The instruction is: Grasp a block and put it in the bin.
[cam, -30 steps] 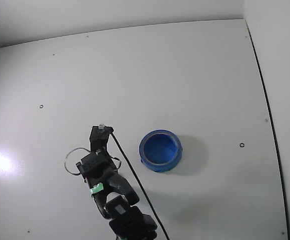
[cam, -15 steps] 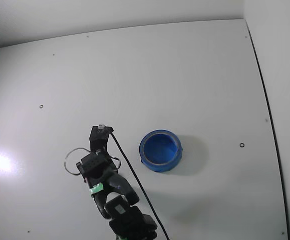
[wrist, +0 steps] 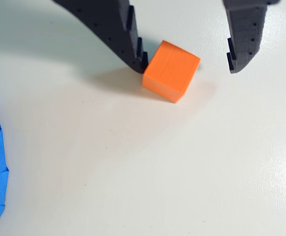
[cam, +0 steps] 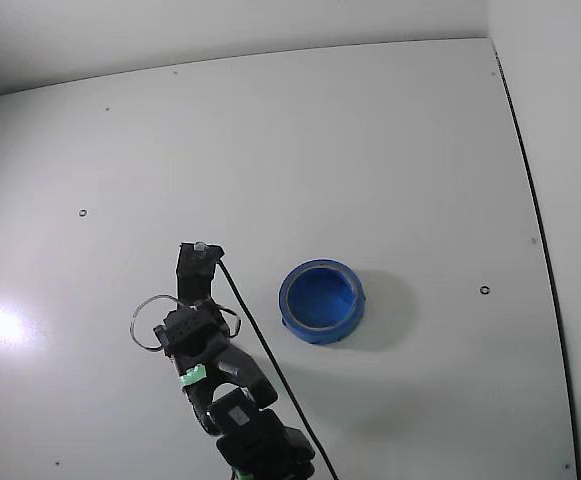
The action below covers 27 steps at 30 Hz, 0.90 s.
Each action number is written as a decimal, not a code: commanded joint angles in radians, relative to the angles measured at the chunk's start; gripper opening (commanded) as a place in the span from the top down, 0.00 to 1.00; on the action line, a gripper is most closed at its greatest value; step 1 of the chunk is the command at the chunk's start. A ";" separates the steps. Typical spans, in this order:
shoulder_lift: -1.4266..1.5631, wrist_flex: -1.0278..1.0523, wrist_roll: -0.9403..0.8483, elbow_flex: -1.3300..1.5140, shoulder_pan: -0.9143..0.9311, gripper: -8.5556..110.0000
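An orange block (wrist: pixel 171 71), plain-faced, sits on a white tabletop (wrist: pixel 147 167). The claw (wrist: pixel 186 65) is matte black with small dots along its fingers. The bin (cam: pixel 320 301) is solid bright blue. A green band (cam: pixel 191 377) marks the black arm (cam: pixel 240 410).

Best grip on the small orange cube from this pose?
Pinch the small orange cube across its two opposite side faces from above. In the wrist view it sits skewed between the open end effector, one fingertip already at its corner, so rotate the wrist to square the pads before closing.
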 commanded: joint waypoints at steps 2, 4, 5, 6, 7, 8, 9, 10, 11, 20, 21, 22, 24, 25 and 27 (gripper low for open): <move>0.009 -0.018 -0.012 -0.015 -0.009 0.73; 0.009 -0.023 -0.012 -0.015 -0.009 0.73; 0.009 -0.023 -0.012 -0.015 -0.009 0.73; 0.009 -0.023 -0.012 -0.015 -0.009 0.73; 0.009 -0.023 -0.012 -0.014 -0.009 0.74; 0.009 -0.025 -0.012 -0.014 -0.009 0.76; 0.009 -0.025 -0.012 -0.014 -0.009 0.78; 0.009 -0.025 -0.012 -0.014 -0.009 0.82; 0.009 -0.025 -0.012 -0.014 -0.009 0.86; 0.009 -0.026 -0.012 -0.014 -0.008 0.93; 0.009 -0.026 -0.012 -0.014 -0.008 0.93; 0.009 -0.026 -0.012 -0.014 -0.008 0.93; 0.009 -0.026 -0.012 -0.014 -0.008 0.93; 0.009 -0.026 -0.012 -0.014 -0.008 0.93; 0.023 -0.026 0.003 -0.014 -0.008 0.93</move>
